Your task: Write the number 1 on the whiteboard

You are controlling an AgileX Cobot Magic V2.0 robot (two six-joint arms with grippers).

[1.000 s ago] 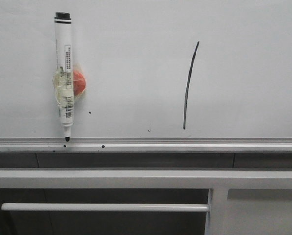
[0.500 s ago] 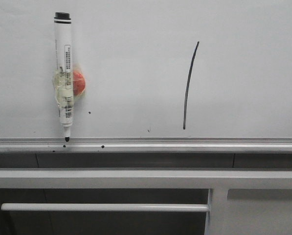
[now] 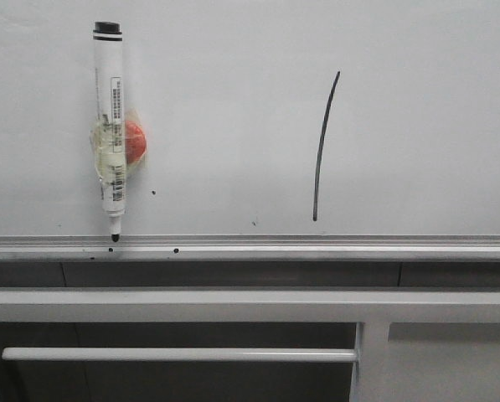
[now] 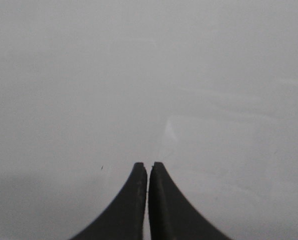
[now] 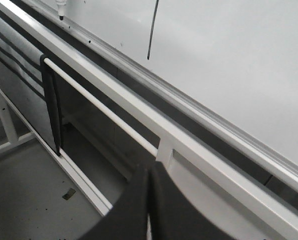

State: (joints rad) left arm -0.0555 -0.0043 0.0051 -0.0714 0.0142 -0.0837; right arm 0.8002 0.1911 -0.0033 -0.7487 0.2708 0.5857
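The number 1 (image 3: 321, 146) is drawn on the whiteboard (image 3: 417, 117), right of the marker pen (image 3: 110, 126). Both end effectors, left (image 4: 148, 167) and right (image 5: 149, 170), are pressed together, empty. Writing is judged complete; only retreat remains.

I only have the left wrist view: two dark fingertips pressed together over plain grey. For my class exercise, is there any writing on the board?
Observer: Yes. On the whiteboard there is the number 1, a thin, slightly curved black stroke.
Operator: Where is the pen?
Observer: A marker pen sits on the board left of the stroke, tip down just above the silver bottom rail, with a red-orange piece taped to it. No tool holds it.
Operator: And the right tool?
Observer: The right tool is shut and empty, hanging below the rail in front of the white frame.
Operator: Does my left tool hold anything?
Observer: No, it is shut on nothing.
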